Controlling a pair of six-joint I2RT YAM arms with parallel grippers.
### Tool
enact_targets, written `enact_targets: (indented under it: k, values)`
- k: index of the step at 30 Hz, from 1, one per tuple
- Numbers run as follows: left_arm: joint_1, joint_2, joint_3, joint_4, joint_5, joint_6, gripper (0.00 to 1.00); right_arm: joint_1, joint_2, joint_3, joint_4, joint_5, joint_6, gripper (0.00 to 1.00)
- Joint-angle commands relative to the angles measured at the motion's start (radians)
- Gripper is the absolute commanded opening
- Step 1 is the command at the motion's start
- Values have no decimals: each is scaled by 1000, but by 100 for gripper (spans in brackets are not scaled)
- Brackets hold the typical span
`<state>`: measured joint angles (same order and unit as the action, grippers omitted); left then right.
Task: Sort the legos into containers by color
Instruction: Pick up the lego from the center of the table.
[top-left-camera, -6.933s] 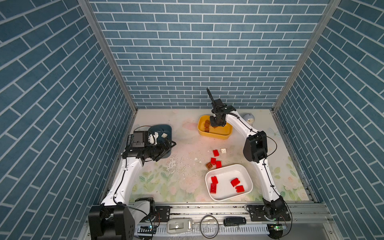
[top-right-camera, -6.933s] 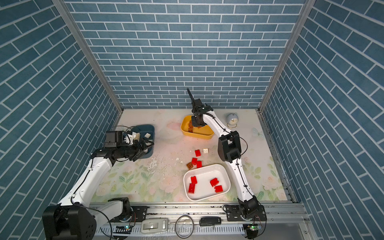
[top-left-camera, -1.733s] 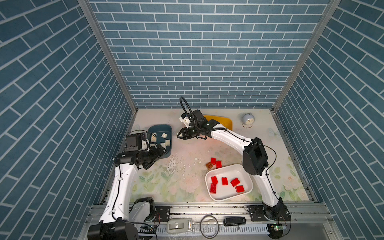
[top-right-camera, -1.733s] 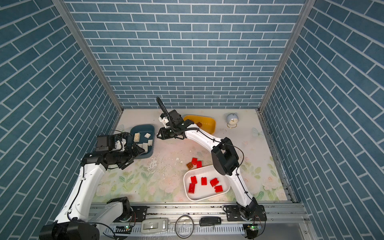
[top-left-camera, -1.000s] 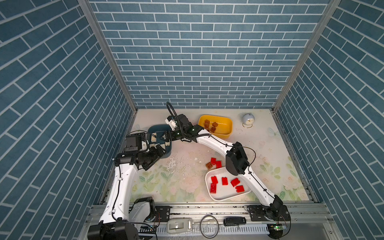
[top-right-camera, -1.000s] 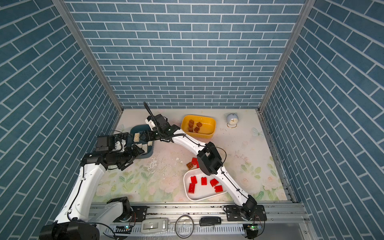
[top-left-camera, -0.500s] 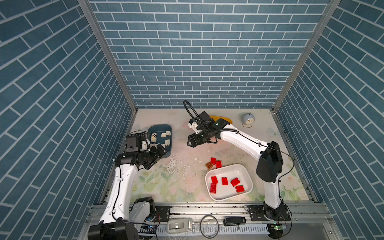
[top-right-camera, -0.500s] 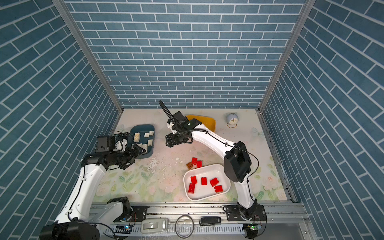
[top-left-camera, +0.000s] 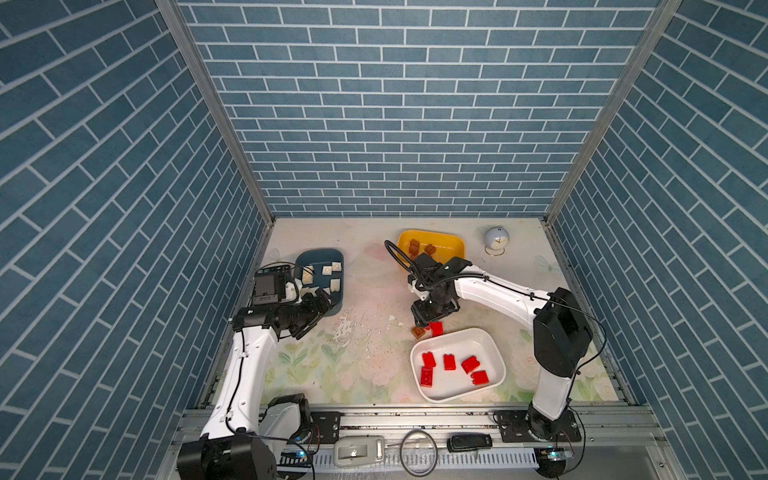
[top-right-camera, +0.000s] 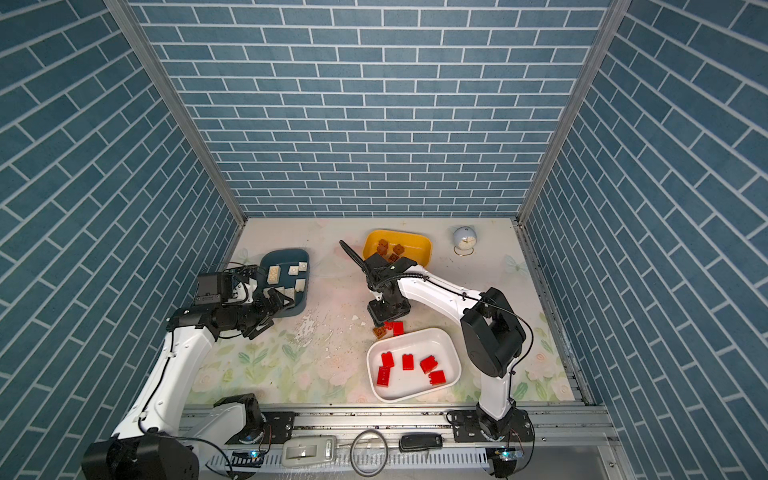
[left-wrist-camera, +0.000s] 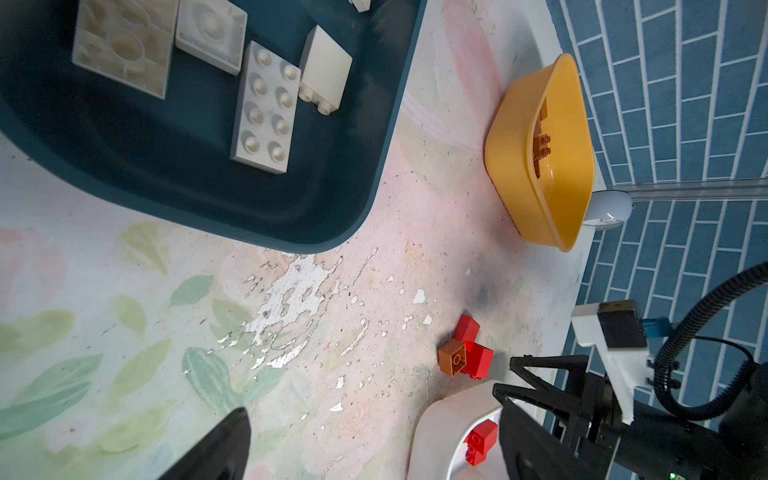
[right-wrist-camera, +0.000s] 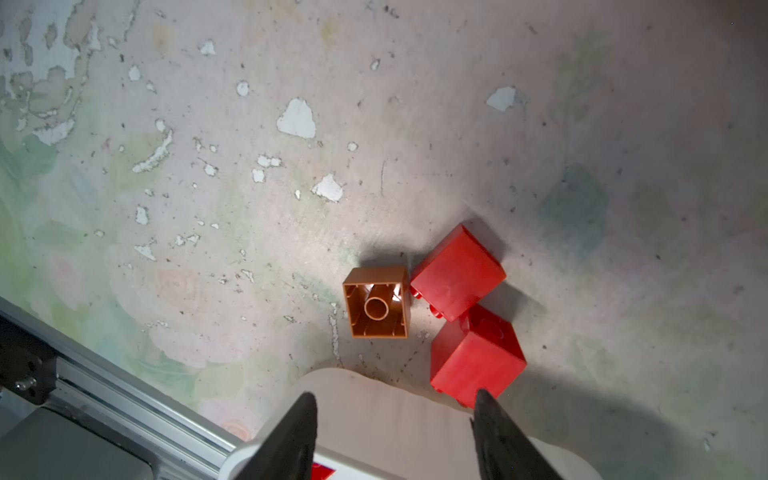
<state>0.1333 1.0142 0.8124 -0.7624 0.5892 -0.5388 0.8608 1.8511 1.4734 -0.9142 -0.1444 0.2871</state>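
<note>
Three loose legos lie on the floral mat (top-left-camera: 332, 365) just beyond the far left corner of the white tub (top-left-camera: 478, 345). They are one brown brick (right-wrist-camera: 376, 302), hollow side up, and two red bricks (right-wrist-camera: 457, 272) just to its right. The right gripper (top-left-camera: 427, 321) hovers over them, jaws apart and empty. The white tub holds five red legos (top-left-camera: 449, 361). The yellow tub (top-left-camera: 451, 245), far centre, holds brown legos (top-left-camera: 413, 247). The teal tub (top-left-camera: 320, 255), far left, holds cream legos (top-left-camera: 327, 270). The left gripper (top-left-camera: 323, 305) is at the teal tub's near rim, jaws spread, holding nothing. A round clock (top-left-camera: 496, 240) stands far right.
</note>
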Motion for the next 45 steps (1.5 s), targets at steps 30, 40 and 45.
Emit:
enact_targets:
  k: [30,40,45]
  values:
    - [6,35,-42,41,20,17,95,60,210,61,89,-19,-61,46]
    - [6,26,-37,27,19,23,95,60,231,215,53,5,-83,46]
    - [5,29,-44,35,21,20,95,60,211,217,32,16,-91,46]
